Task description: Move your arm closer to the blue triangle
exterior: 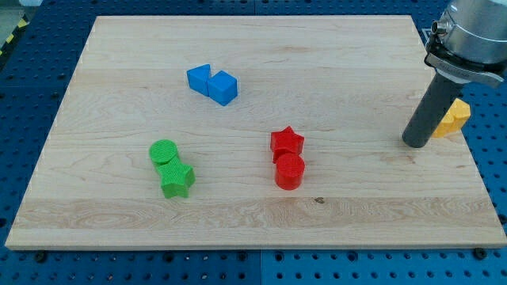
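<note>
Pale wooden board [253, 198] on blue pegboard, blue triangle [199, 78] far left of centre touching blue cube [223, 87], my tip [413, 143] far right beside yellow block [454, 117], well apart from triangle, no jaws, plain rod.

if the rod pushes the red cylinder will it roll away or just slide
The red cylinder stands on its flat end, so it likely slides rather than rolls. It touches the red star, so a push from the view's bottom would probably move both. It looks small and rigid.
</note>
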You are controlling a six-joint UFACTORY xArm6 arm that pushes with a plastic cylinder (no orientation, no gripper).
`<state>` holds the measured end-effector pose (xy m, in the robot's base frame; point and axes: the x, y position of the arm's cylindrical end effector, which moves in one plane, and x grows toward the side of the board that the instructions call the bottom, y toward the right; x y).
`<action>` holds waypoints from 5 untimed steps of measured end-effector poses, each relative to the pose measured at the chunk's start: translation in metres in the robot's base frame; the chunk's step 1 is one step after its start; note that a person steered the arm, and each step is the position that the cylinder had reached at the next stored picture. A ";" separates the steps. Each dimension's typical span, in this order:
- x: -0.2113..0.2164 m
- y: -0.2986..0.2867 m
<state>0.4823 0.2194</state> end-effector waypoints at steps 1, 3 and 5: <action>0.000 -0.028; -0.023 -0.050; -0.033 -0.078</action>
<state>0.4494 0.1415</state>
